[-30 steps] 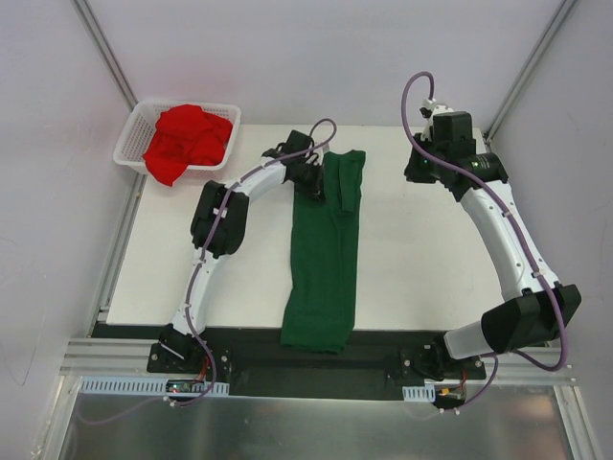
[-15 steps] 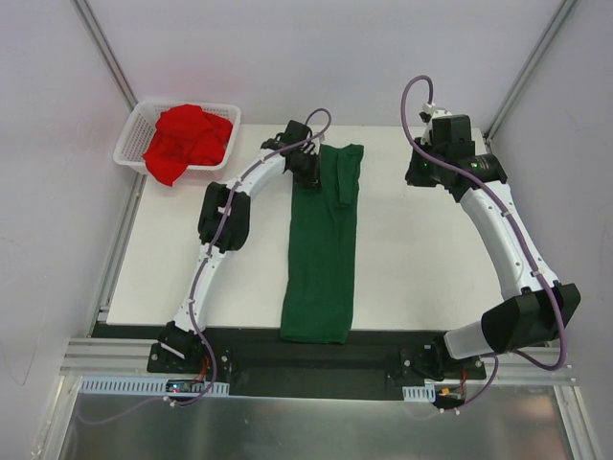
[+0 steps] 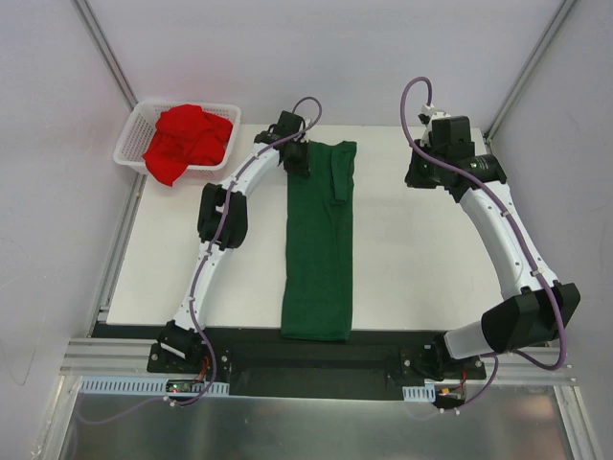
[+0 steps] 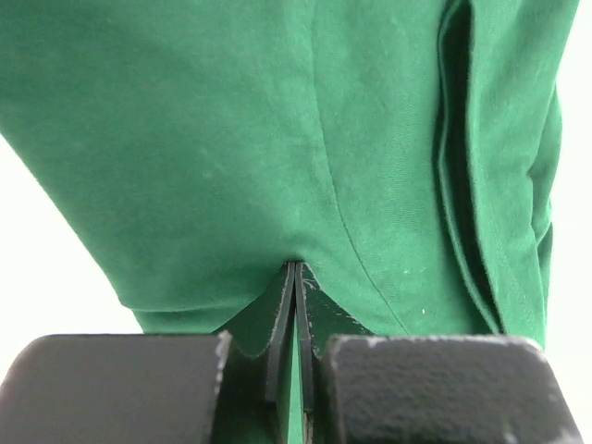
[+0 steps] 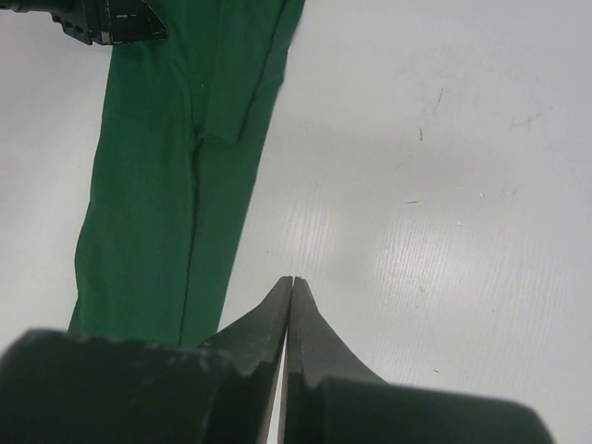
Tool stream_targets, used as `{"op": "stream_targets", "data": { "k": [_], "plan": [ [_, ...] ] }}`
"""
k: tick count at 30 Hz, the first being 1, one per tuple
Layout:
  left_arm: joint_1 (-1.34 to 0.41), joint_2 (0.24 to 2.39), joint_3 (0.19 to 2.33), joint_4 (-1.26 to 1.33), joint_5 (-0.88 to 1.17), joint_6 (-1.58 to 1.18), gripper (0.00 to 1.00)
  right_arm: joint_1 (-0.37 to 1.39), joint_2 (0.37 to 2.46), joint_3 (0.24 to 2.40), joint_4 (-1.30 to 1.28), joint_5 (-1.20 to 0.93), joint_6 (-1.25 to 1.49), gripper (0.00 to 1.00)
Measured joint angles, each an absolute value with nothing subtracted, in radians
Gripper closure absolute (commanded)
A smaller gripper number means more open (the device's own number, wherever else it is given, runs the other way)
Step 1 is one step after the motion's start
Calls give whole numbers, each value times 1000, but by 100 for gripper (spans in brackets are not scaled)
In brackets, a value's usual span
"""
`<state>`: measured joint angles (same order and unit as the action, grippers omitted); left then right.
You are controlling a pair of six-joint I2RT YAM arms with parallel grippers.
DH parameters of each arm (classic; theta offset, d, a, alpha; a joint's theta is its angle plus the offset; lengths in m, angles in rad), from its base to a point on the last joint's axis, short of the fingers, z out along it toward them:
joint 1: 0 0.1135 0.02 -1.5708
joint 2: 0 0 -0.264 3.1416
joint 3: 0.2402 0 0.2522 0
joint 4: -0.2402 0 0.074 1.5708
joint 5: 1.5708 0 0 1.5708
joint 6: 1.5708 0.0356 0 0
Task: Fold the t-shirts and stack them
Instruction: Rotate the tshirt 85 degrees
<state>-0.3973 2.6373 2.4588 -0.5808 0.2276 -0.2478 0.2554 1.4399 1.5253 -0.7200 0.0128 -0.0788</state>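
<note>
Far left: red t-shirt (image 3: 187, 142) crumpled in white basket (image 3: 127, 146), not moved. Next, left gripper (image 4: 294, 282) pinched fully shut on far-left edge of green t-shirt (image 3: 321, 249). Pulled farther back along table (image 3: 421, 259) than a second ago, so strip now straighter, sleeve fold flatter, near hem drooping over front edge. Likely means lengthwise fold nearly tidy; cross-folds and stacking not yet done. Right: right gripper (image 5: 291, 289) closed on nothing, above table beside shirt, unmoved. No readable brands, labels or writing.
</note>
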Motion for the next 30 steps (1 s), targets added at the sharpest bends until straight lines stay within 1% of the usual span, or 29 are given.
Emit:
{"op": "stream_targets", "data": {
  "k": [5, 8, 11, 16, 22, 25, 30],
  "plan": [
    [-398, 2635, 2444, -570, 294, -241, 100, 255, 1440, 1525, -725, -6, -79, 99],
    [-401, 2584, 2354, -554, 333, -229, 100, 255, 1441, 1525, -725, -15, -79, 99],
    [-412, 2481, 2220, -542, 352, -220, 100, 255, 1443, 1520, -725, -25, -78, 99],
    [-436, 2247, 2001, -502, 371, -218, 100, 255, 1450, 1504, -724, -45, -75, 99],
    [-498, 1986, 1707, -400, 375, -216, 100, 254, 1457, 1480, -720, -68, -70, 99],
    [-548, 1937, 1555, -346, 360, -218, 100, 254, 1461, 1460, -715, -78, -67, 99],
    [-613, 1946, 1361, -314, 347, -227, 100, 254, 1467, 1441, -714, -89, -66, 99]
  ]
}}
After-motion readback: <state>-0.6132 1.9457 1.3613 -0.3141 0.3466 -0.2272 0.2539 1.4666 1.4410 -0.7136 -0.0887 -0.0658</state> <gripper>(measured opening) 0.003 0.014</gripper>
